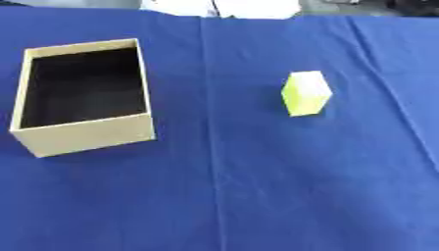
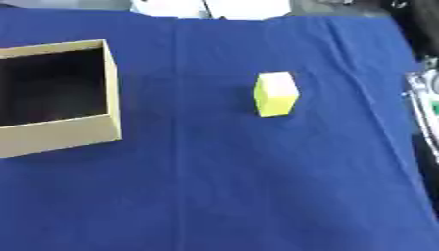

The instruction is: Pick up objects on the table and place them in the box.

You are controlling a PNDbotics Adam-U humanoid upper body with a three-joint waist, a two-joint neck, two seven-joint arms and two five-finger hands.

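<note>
A small yellow-green block [image 1: 306, 93] with a pale top stands on the blue tablecloth, right of the middle. An open tan cardboard box [image 1: 84, 131] sits at the left, its dark inside showing nothing in it. The block and the box are well apart. Neither of my hands shows in either view.
The blue cloth [image 1: 257, 186] covers the table, with a crease running down its middle. White sheets [image 1: 231, 7] lie past the far edge. At the right edge of the right eye view a metal, silver-coloured thing [image 2: 425, 103] shows beside the table.
</note>
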